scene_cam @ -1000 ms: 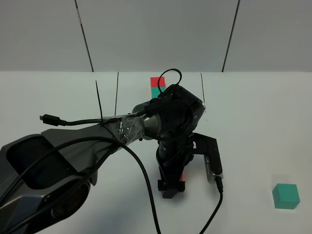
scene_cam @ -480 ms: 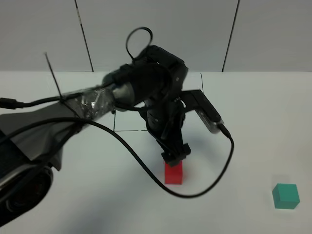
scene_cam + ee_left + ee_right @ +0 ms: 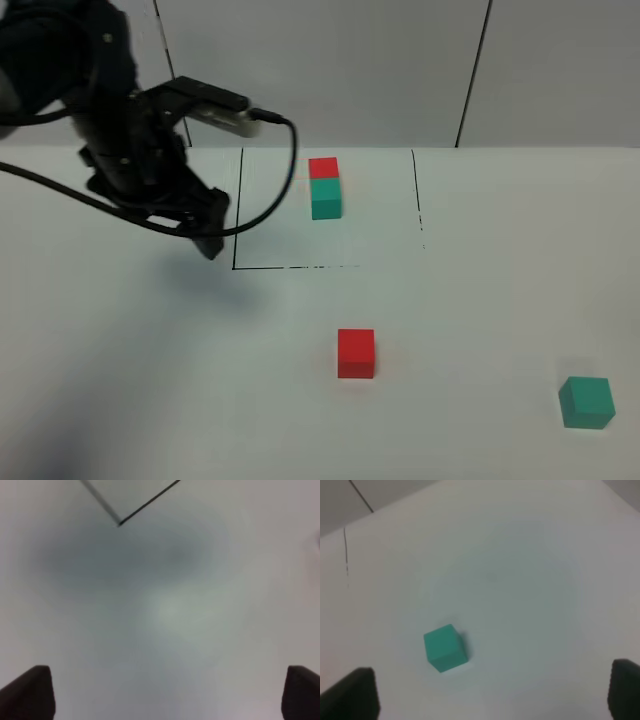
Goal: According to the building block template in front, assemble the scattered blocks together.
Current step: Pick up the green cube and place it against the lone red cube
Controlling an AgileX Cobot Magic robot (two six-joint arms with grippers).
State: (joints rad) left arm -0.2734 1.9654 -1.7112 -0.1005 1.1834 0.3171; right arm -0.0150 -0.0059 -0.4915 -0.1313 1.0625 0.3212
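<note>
The building block template is a red cube (image 3: 323, 167) joined to a teal cube (image 3: 326, 198), standing at the far side of a thin black square outline (image 3: 290, 267). The scattered blocks lie apart: a loose red cube (image 3: 356, 353) sits in front of the outline, and a loose teal cube (image 3: 586, 402) (image 3: 445, 647) rests at the front right. My left gripper (image 3: 208, 228) (image 3: 165, 695) hangs open and empty above the table, just left of the outline's left line. My right gripper (image 3: 487, 692) is open above the teal cube, which lies ahead of its fingertips (image 3: 352, 692).
A black cable (image 3: 280, 160) loops from the left arm over the outline's far left corner. Grey wall panels (image 3: 320, 70) stand behind the white table (image 3: 150, 380). One corner of the outline (image 3: 120, 524) shows in the left wrist view.
My left arm has lifted off the loose red cube and swung up and far to the left. The red cube stays on the table in front of the outline.
</note>
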